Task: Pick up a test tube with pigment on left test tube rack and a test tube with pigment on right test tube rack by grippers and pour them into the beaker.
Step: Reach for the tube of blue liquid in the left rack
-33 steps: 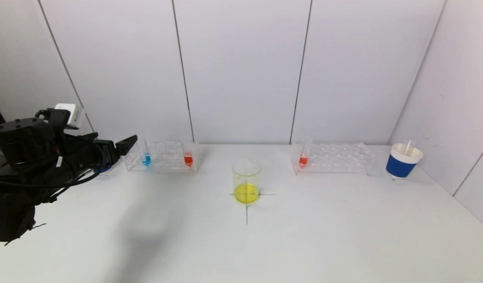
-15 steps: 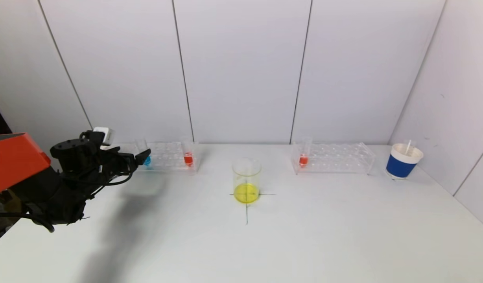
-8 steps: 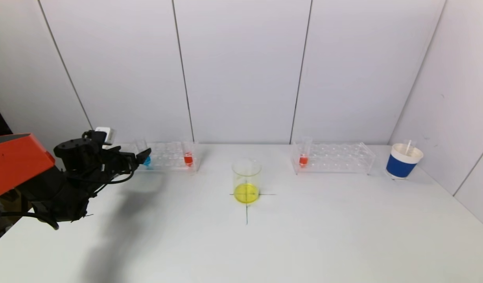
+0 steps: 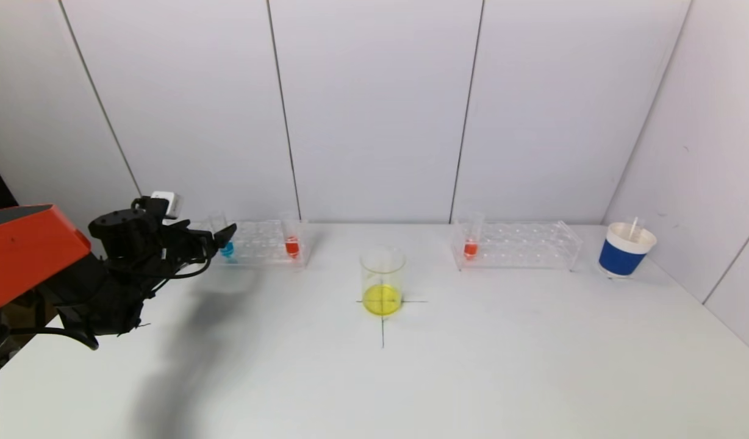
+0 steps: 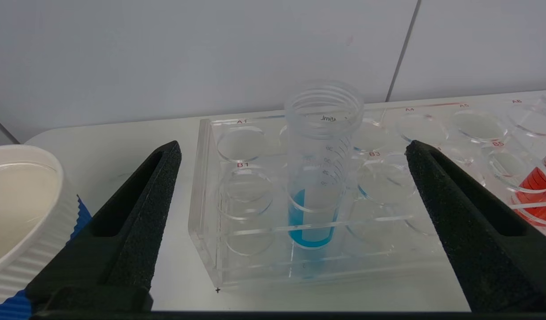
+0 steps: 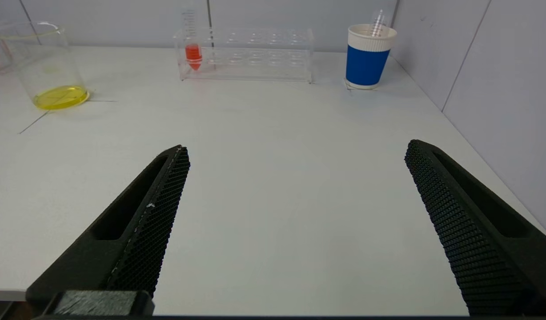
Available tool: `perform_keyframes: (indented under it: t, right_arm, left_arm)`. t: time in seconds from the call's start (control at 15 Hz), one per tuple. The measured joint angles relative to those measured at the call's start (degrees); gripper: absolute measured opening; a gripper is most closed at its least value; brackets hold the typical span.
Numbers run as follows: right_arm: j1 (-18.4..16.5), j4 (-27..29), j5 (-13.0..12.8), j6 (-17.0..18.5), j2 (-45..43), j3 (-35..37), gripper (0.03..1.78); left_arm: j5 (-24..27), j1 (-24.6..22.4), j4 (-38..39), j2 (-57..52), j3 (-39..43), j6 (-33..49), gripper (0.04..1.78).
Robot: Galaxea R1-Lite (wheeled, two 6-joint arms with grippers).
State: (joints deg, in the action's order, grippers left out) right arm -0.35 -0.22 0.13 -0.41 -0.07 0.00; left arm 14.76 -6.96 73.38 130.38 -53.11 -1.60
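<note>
The left clear rack (image 4: pixel 261 256) holds a tube with blue pigment (image 4: pixel 227 248) and a tube with red pigment (image 4: pixel 292 246). My left gripper (image 4: pixel 219 238) is open, just in front of the blue tube (image 5: pixel 317 178), which stands upright in the rack (image 5: pixel 210 249), centred between the fingers (image 5: pixel 153 195) but beyond their tips. The right rack (image 4: pixel 527 251) holds a red tube (image 4: pixel 470 247). The beaker (image 4: pixel 382 280) with yellow liquid stands at the centre cross. My right gripper (image 6: pixel 295 153) is open and empty over the table, out of the head view.
A blue and white paper cup (image 4: pixel 626 250) with an empty tube stands at the back right. Another white-rimmed cup (image 5: pixel 19 209) stands left of the left rack. Walls close the back and right sides.
My left arm has come down and forward toward the left rack, bringing the open gripper up to the blue tube. In the last half second it rose slightly.
</note>
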Motion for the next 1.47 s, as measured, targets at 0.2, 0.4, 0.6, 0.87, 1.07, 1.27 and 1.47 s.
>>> perform_keyframes:
  t: [0.2,0.4,0.6,0.87,1.07,1.27,1.47]
  right_arm:
    - [0.0,0.0,0.0,0.0,0.0,0.0,1.76]
    - [0.0,0.0,0.0,0.0,0.0,0.0,1.76]
    - [0.0,0.0,0.0,0.0,0.0,0.0,1.76]
    - [0.0,0.0,0.0,0.0,0.0,0.0,1.76]
    - [0.0,0.0,0.0,0.0,0.0,0.0,1.76]
    - [0.0,0.0,0.0,0.0,0.0,0.0,1.76]
    - [0.0,0.0,0.0,0.0,0.0,0.0,1.76]
  left_arm:
    - [0.0,0.1,-0.2,0.7,-1.4,0.0,1.76]
    - [0.0,0.2,-1.3,1.3,-2.9,-0.1,1.76]
    - [0.0,0.7,-1.4,1.7,-3.7,-0.2,1.76]
    - [-0.2,1.5,-1.7,2.4,-4.6,-0.2,1.76]
    - [-0.2,1.7,-2.1,2.8,-5.4,-0.2,1.76]
    - [-0.4,1.7,-2.8,2.9,-5.8,-0.2,1.76]
    - [-0.4,1.7,-2.9,3.0,-6.0,-0.1,1.76]
